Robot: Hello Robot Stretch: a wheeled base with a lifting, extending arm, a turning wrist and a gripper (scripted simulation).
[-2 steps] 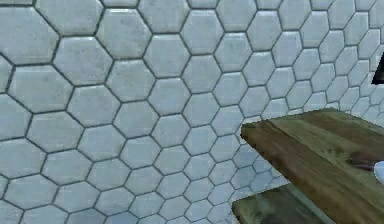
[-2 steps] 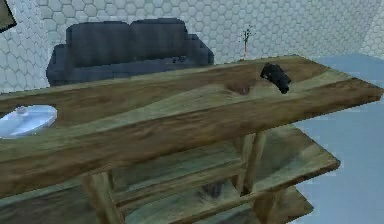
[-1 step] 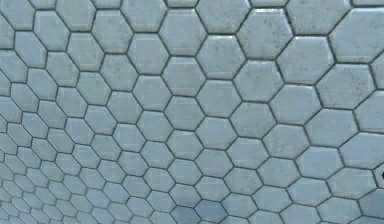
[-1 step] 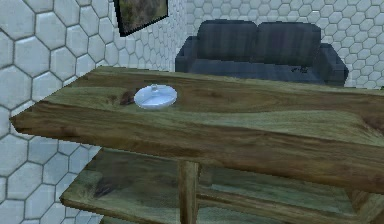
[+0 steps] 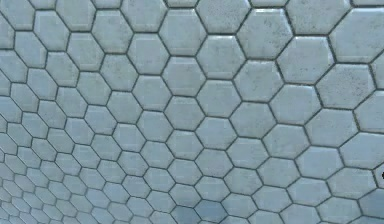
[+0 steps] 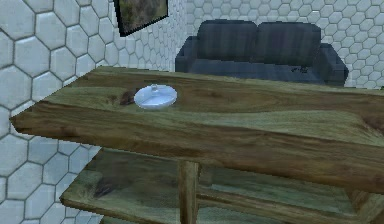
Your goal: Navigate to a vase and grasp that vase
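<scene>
On the table (image 6: 250, 118), upper left, the white dish (image 6: 156, 96), maybe our vase, seems brittle: we'd take its rim; the gripper's state we cannot tell.

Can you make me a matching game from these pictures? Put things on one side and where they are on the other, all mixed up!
Things:
1. white round dish
2. dark sofa
3. framed picture
4. lower shelf

Places:
A. on the floor beyond the wooden tabletop
B. lying on the wooden tabletop
C. hanging on the tiled wall
D. underneath the wooden tabletop

Right pairs: 1-B, 2-A, 3-C, 4-D
</scene>
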